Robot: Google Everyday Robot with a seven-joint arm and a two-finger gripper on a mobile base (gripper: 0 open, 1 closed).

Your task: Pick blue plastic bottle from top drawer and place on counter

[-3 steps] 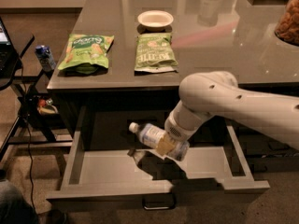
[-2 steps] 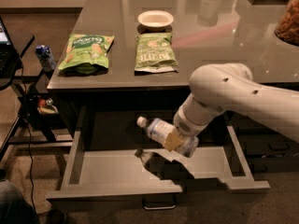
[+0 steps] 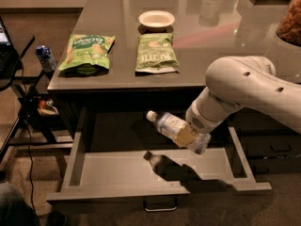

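Camera view: below the counter [image 3: 197, 55] the top drawer [image 3: 117, 173] stands open, and above its floor the gripper [image 3: 188, 134] is closed around the blue plastic bottle [image 3: 167, 125], held tilted in mid-air. Lifting is judged in hand; clearing the counter's edge is called for next

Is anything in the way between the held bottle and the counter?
Nothing visible. The gripper holds the bottle over the open drawer; the counter right of the paler snack bag looks free.

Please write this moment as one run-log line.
gripper: holds clear bluish plastic bottle | above open grey drawer | grey-brown counter: not reached
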